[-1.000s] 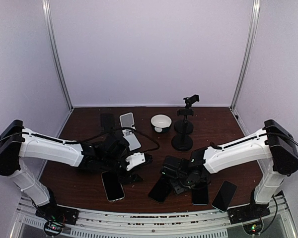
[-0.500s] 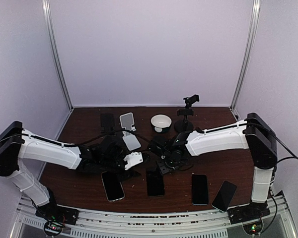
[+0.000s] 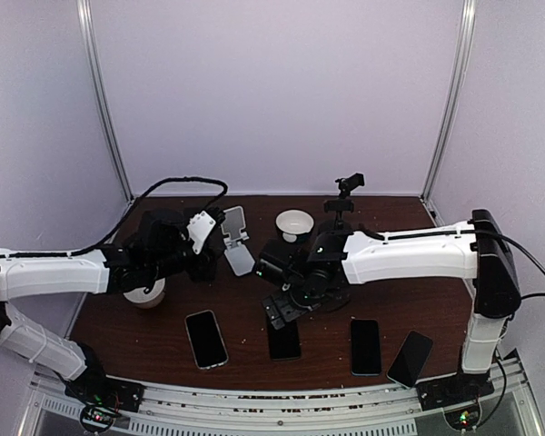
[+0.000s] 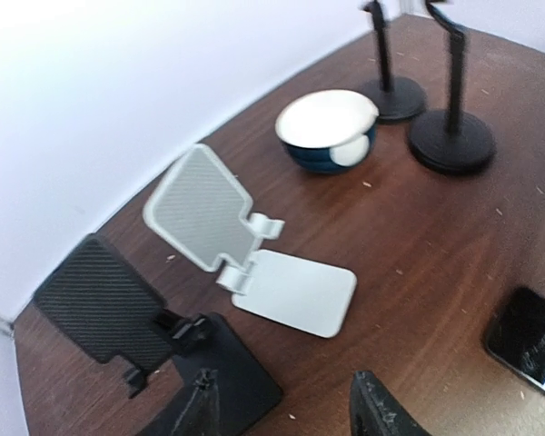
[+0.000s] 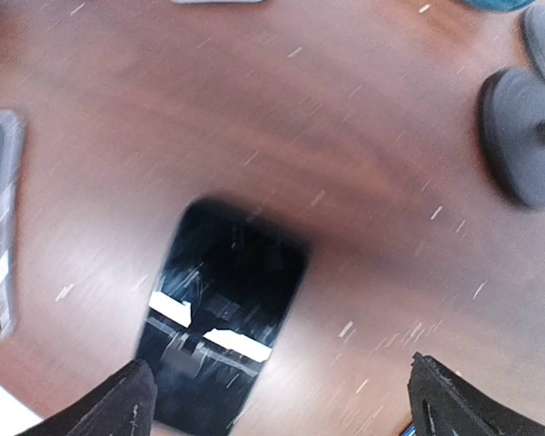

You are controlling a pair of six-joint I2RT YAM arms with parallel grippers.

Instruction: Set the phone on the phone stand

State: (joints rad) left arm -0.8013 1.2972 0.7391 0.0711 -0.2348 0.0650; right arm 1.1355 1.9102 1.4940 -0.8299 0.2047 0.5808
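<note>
A dark phone (image 5: 222, 313) lies flat on the brown table, at the front middle (image 3: 283, 338) in the top view. My right gripper (image 3: 286, 304) (image 5: 282, 391) hovers just above and behind it, open wide and empty. The white folding phone stand (image 3: 236, 238) (image 4: 245, 263) sits at the back left, with a black stand (image 4: 154, 354) beside it. My left gripper (image 3: 203, 261) (image 4: 286, 400) hangs raised in front of both stands, open, with nothing between its fingers.
Other phones lie at the front: one on the left (image 3: 205, 338) and two on the right (image 3: 365, 345) (image 3: 410, 358). A white bowl (image 3: 294, 223) (image 4: 328, 130) and two black pole stands (image 3: 336, 245) (image 4: 452, 136) stand at the back. A white cup (image 3: 147, 292) sits under the left arm.
The right gripper swung left from the front-right phones, left one phone flat at the front middle and opened wide. The left arm lifted and drew back left, uncovering the white cup.
</note>
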